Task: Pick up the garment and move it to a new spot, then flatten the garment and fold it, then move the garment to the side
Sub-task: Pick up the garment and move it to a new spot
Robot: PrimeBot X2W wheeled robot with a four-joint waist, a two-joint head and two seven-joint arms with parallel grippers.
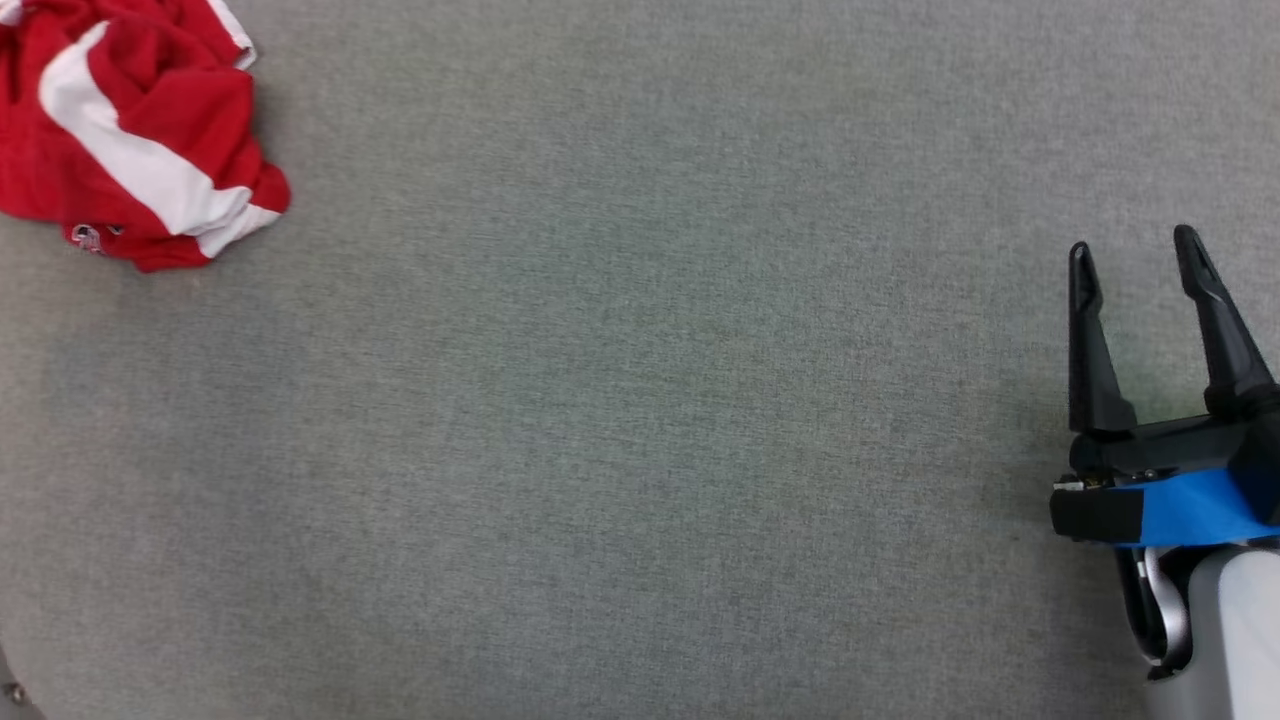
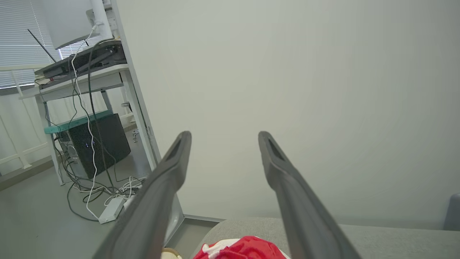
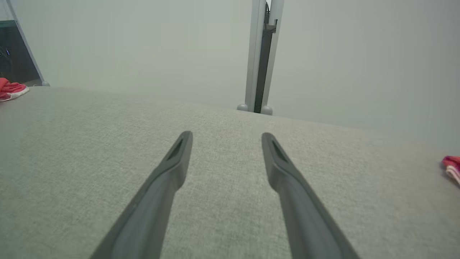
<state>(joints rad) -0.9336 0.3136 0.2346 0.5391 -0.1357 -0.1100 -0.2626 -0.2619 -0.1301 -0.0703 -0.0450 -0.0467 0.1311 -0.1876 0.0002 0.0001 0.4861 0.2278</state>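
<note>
While both pairs of jaws gape empty, the bunched garment lies seemingly near the table edge, where a shallow pinch could shove it off.

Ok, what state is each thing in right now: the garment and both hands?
garment: crumpled in a heap on the grey surface, not held.
left hand: open, empty.
right hand: open, empty, over bare surface well apart from the garment.
</note>
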